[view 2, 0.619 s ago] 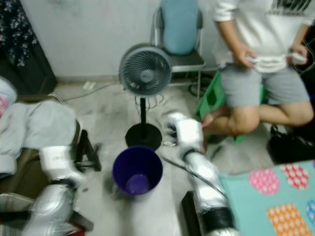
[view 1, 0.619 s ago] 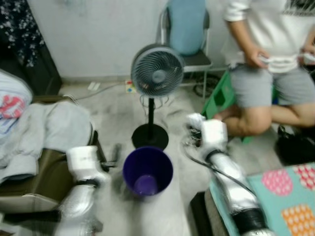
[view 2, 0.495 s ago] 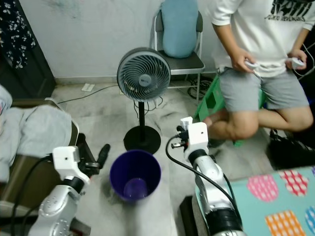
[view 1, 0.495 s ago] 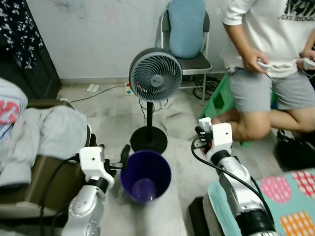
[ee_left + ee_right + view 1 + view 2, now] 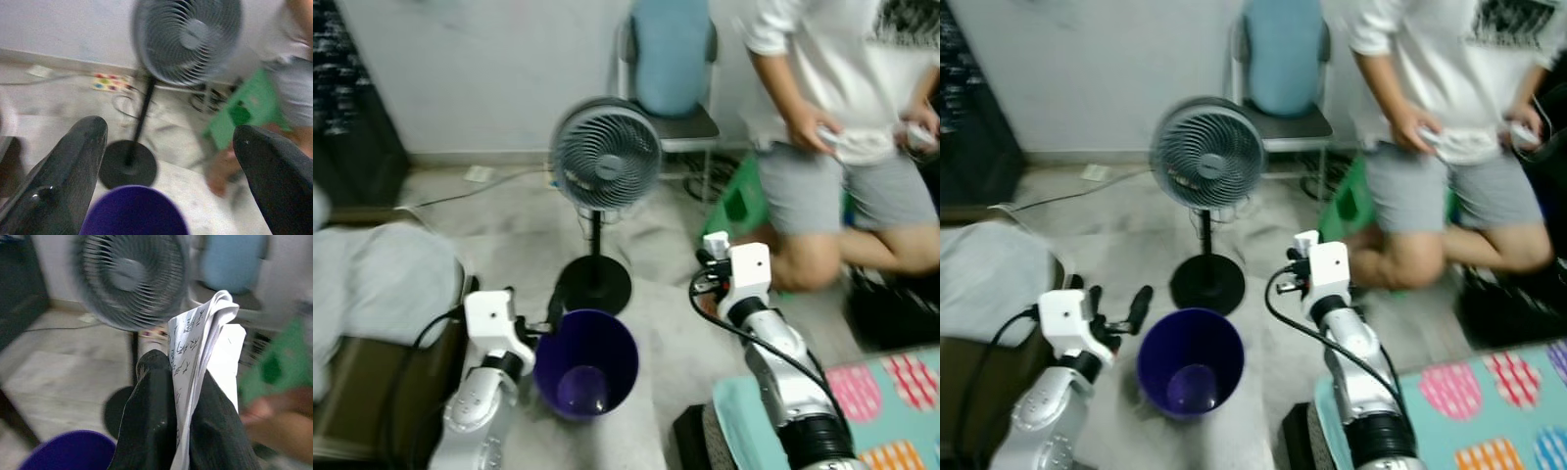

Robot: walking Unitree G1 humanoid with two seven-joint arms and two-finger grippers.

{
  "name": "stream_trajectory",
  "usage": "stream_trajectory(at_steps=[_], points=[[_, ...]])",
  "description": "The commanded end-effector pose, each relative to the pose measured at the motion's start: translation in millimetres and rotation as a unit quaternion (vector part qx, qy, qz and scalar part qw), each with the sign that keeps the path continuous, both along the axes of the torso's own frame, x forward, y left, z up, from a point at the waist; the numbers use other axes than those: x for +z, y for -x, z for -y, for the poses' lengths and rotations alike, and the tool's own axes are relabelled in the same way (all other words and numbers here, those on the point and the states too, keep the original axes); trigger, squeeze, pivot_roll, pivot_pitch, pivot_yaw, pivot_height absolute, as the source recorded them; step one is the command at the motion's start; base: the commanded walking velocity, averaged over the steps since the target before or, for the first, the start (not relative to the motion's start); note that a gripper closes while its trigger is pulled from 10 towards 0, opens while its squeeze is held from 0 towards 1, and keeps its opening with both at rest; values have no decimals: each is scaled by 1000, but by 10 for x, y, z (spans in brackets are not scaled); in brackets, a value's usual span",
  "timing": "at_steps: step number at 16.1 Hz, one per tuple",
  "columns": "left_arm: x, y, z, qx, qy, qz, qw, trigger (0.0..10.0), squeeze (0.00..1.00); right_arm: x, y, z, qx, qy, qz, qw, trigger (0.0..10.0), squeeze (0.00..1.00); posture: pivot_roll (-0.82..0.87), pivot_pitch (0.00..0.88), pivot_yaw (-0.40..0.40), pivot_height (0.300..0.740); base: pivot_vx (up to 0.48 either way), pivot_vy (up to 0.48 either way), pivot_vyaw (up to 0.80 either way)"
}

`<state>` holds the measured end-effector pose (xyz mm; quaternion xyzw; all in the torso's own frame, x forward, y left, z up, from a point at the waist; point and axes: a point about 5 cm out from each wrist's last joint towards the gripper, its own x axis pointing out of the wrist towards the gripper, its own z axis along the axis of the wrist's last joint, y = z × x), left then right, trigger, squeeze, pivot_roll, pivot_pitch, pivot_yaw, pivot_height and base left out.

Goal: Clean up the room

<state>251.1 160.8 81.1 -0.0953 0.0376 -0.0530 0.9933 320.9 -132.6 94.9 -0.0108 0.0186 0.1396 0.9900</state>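
A purple bin (image 5: 585,364) stands on the floor between my arms, open and with nothing visible inside. My left gripper (image 5: 1116,302) is open just left of the bin's rim; in the left wrist view its two black fingers (image 5: 73,166) frame the bin (image 5: 133,211). My right gripper (image 5: 711,262) is raised to the right of the bin and beyond it, shut on a folded white paper (image 5: 205,328) with printed text. The paper (image 5: 716,240) sticks up above the fingers.
A grey standing fan (image 5: 605,157) is right behind the bin. Behind it is a chair with a blue cushion (image 5: 668,59). A person (image 5: 842,127) sits at the right by a green stool (image 5: 739,201). Grey clothes (image 5: 372,284) lie left, a patterned mat (image 5: 901,392) right.
The whole picture has shifted and blurred, so the camera moved. Both grippers keep about the same places beside the bin, and the right one still holds the paper.
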Motion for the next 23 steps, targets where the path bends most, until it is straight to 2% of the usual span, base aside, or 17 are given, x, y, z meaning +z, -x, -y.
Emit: stream_trajectory(at_steps=[1,6,19,23], points=[[-29,28,-46,10,-6,-8,1000,10000,0,37,-7,-73,13,0,9,1000,10000,0,-60,115,-72,740,0,0,800],[-37,31,-38,10,-7,-10,1000,10000,0,33,0,-70,15,0,9,1000,10000,0,-60,111,-75,740,0,0,800],[-25,45,-16,-3,0,-3,1000,10000,0,21,0,-72,13,-8,4,1000,10000,0,-57,109,-74,740,0,0,0],[-21,40,-16,-5,1,-2,1000,10000,0,20,-5,-70,11,-9,3,1000,10000,0,-59,112,-70,740,272,0,0]])
